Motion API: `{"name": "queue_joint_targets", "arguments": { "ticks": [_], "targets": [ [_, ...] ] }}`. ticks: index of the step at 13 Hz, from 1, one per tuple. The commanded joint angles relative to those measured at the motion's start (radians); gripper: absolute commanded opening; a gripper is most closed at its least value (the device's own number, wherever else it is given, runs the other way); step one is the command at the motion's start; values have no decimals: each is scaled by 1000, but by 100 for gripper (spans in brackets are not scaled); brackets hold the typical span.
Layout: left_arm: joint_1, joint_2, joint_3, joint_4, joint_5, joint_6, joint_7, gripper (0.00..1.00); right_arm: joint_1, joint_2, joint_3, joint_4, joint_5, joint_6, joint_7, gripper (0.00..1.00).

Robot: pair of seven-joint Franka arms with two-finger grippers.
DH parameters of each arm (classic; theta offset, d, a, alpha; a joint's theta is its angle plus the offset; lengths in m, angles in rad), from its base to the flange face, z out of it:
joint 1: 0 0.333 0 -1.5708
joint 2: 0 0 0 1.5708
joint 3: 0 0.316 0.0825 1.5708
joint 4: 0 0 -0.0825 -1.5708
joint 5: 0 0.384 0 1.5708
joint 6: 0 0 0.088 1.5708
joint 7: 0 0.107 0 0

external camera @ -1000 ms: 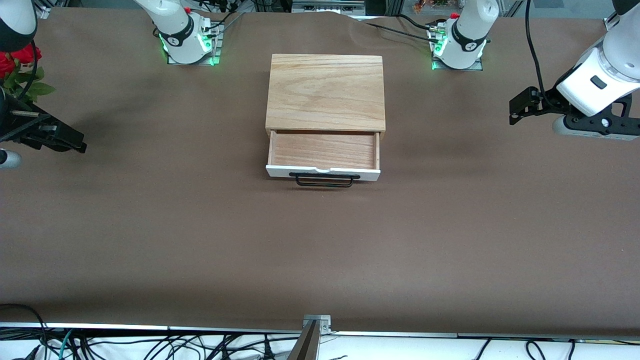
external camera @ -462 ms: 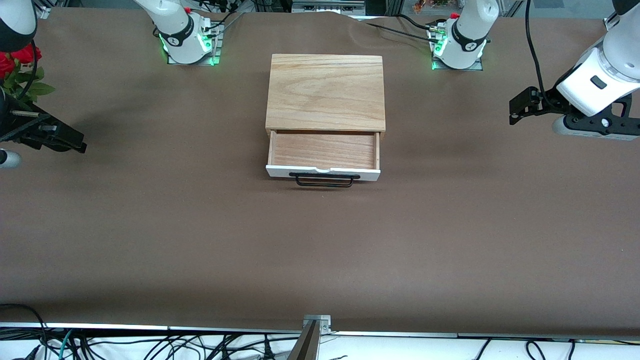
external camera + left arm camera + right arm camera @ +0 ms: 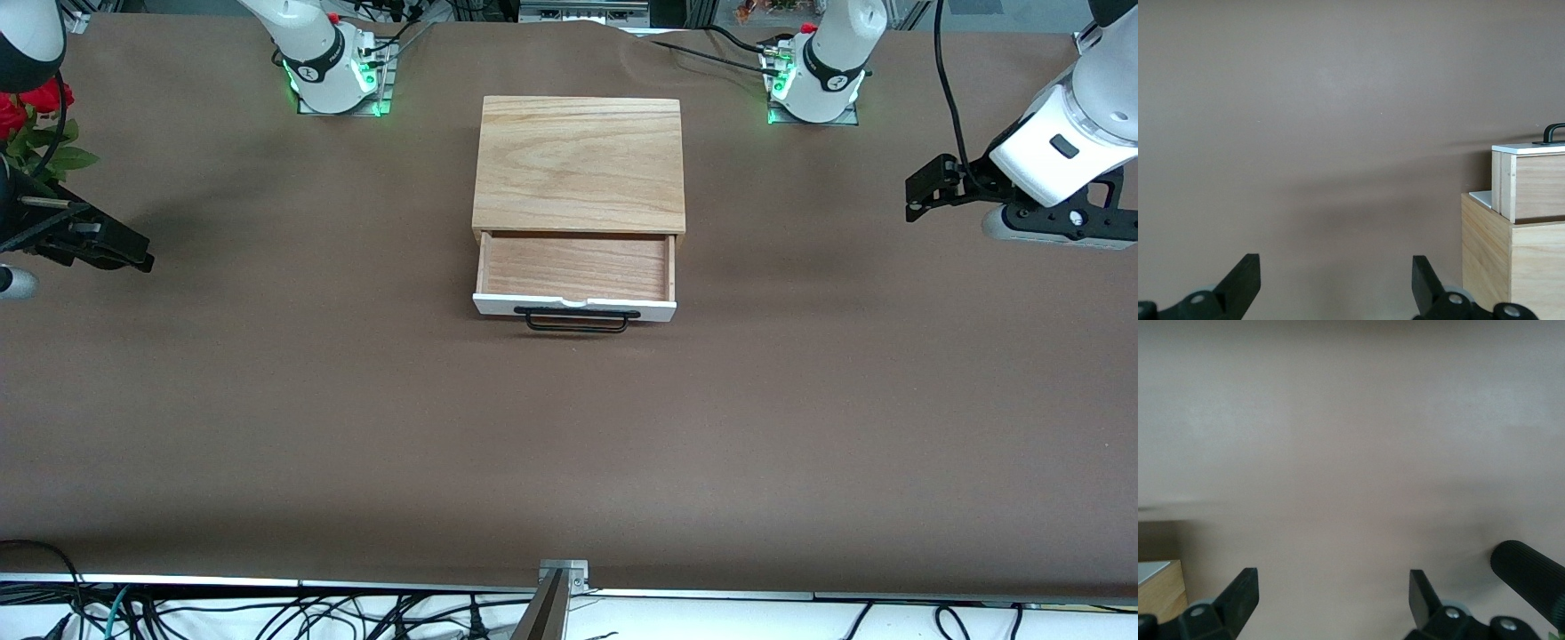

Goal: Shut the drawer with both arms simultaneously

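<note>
The oak-coloured box [image 3: 580, 160] stands mid-table between the arm bases. Its drawer [image 3: 575, 268] is pulled out toward the front camera, with a white front panel [image 3: 658, 308] and a black bar handle [image 3: 576, 322]. The tray is bare inside. My left gripper [image 3: 929, 188] hangs open and empty over the table at the left arm's end, well apart from the box. My right gripper [image 3: 111, 247] hangs open and empty over the right arm's end. The left wrist view shows its open gripper [image 3: 1336, 280] and the drawer [image 3: 1531, 180] from the side. The right wrist view shows its open gripper [image 3: 1333, 593] and a box corner [image 3: 1158, 587].
The brown table cover [image 3: 569, 444] is bare round the box. Red flowers with green leaves [image 3: 36, 124] stand at the right arm's end of the table. A black ribbed cylinder [image 3: 1531, 577] shows in the right wrist view. Cables [image 3: 267, 613] lie along the table's front edge.
</note>
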Motion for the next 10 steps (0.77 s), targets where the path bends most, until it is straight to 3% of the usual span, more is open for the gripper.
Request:
{"name": "queue_joint_targets", "arguments": {
  "ticks": [1, 10],
  "targets": [
    [1, 10, 0, 28, -18, -20, -1, 100, 1, -7, 1, -6, 6, -1, 16, 100],
    [5, 10, 0, 28, -25, -20, -3, 100, 4, -7, 1, -4, 5, 0, 16, 100]
  ]
}}
